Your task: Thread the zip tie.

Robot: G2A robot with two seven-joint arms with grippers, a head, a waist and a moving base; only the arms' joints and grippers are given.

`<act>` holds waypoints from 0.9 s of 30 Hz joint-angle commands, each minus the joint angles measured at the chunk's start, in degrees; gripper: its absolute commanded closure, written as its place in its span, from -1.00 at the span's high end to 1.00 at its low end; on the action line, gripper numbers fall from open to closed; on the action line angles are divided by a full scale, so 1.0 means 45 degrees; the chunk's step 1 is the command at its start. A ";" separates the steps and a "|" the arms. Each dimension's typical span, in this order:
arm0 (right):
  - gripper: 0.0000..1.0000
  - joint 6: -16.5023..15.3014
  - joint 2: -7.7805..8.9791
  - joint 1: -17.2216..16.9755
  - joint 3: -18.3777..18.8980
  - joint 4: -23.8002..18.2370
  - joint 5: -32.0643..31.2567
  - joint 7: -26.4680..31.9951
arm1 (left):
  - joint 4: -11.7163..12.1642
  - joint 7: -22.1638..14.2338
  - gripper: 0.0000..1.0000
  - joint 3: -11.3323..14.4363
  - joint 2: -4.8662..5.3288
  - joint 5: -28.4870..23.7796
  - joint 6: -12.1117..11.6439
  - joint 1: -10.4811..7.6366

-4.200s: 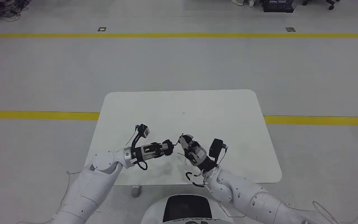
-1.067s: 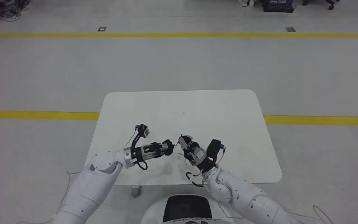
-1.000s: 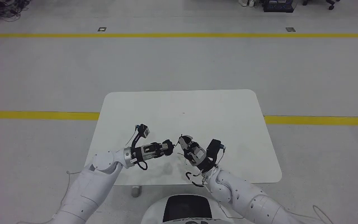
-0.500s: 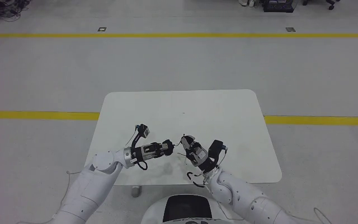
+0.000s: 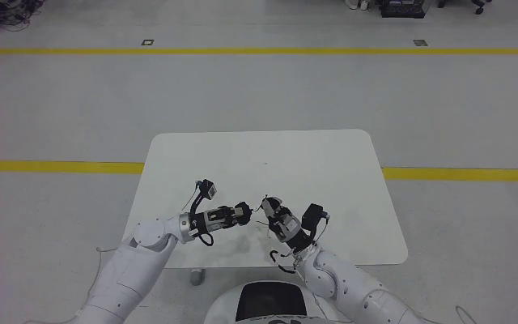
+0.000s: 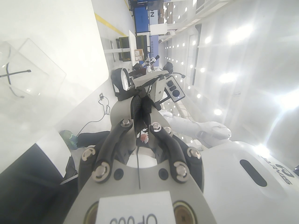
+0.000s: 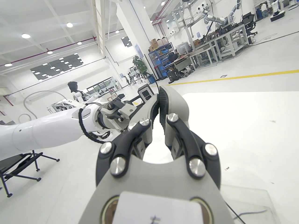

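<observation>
Seen from above, the zip tie (image 6: 138, 169) is a hairline between the tools near the 6 o'clock edge of the white table (image 5: 324, 162), and where its ends meet cannot be made out. The left wrist view shows its strap running back through the clenched left gripper (image 6: 140, 103). The right wrist view shows a strand arcing up from the right gripper (image 7: 159, 96), pinched tight on it. Spare ties (image 6: 21, 72) lie in a clear tray (image 6: 46, 66).
</observation>
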 commanded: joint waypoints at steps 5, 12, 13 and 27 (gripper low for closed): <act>-1.00 0.0077 -0.0012 -0.0042 0.0054 -0.0102 0.0062 0.0205 | 0.0000 0.0000 -1.00 0.0000 0.0000 0.0000 0.0000 0.0000; -1.00 0.0174 -0.0118 -0.0353 0.0393 -0.0453 0.0317 0.0653 | 0.0000 0.0000 -1.00 0.0000 0.0000 0.0000 0.0000 0.0000; -1.00 0.0188 -0.0145 -0.0390 0.0436 -0.0476 0.0338 0.0687 | 0.0000 0.0000 -1.00 0.0000 0.0000 0.0000 0.0000 0.0000; -1.00 0.0144 -0.0432 -0.0710 0.0915 -0.0438 0.0519 0.0983 | 0.0000 0.0000 -1.00 0.0000 0.0000 0.0000 0.0000 0.0000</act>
